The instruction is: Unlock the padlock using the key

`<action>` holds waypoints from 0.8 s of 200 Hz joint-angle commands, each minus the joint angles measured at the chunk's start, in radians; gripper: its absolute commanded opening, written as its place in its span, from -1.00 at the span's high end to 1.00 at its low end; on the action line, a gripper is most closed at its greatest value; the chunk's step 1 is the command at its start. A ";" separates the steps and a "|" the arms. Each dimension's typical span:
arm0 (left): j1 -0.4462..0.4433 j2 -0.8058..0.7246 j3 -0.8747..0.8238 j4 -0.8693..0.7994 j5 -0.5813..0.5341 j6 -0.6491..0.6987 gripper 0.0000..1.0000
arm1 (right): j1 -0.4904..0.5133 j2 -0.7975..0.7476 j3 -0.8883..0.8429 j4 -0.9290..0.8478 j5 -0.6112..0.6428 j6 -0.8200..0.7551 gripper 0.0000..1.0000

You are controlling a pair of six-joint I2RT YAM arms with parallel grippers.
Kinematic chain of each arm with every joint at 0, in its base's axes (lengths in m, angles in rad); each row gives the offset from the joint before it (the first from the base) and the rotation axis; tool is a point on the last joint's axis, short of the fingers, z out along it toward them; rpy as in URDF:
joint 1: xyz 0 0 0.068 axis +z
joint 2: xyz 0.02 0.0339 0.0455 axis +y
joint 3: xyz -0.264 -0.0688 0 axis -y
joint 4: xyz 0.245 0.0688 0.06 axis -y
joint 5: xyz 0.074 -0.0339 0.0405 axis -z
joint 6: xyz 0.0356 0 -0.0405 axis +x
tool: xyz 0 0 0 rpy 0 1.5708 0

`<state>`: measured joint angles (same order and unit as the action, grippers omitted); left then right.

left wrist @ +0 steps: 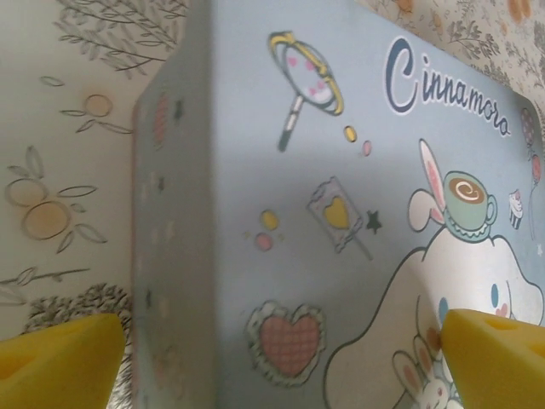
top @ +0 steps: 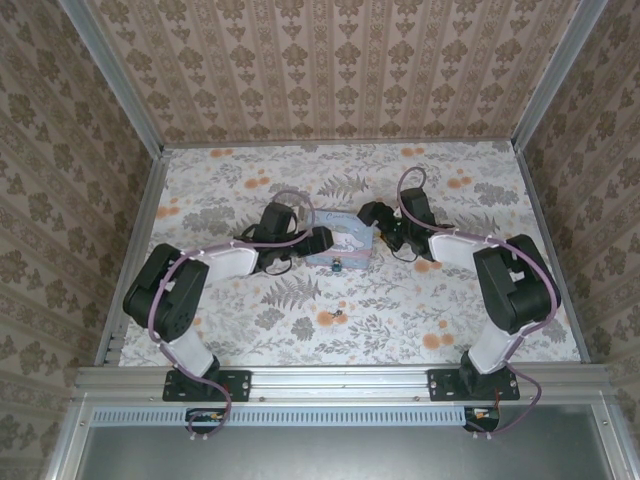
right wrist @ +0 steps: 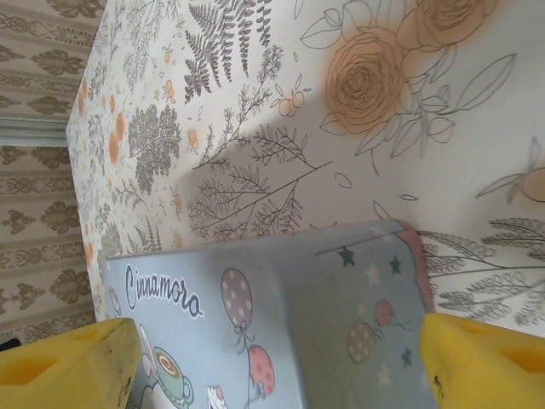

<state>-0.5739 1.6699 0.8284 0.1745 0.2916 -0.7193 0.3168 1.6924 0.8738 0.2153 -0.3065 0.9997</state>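
L claw point(left wrist: 281, 354) gapes over tin point(left wrist: 247, 162) (padlock point(top: 338, 266) frt).

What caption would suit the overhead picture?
Left arm and right arm flank a blue tin; padlock at its near edge, key lying apart in front.

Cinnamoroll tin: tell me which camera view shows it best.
Left wrist view: the Cinnamoroll tin appears large, its lid print and one side wall clear. Right wrist view catches one corner with balloons. Top external view has it nearly whole but small.
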 commanded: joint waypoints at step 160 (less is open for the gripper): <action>0.289 -0.541 -0.191 -0.252 0.064 -0.028 -1.00 | 0.622 -0.240 -0.130 -0.572 0.434 -0.074 -0.40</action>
<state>-0.2871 1.1442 0.6628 -0.1017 0.2859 -0.7116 0.8894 1.3838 0.6735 -0.2615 0.0124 0.8879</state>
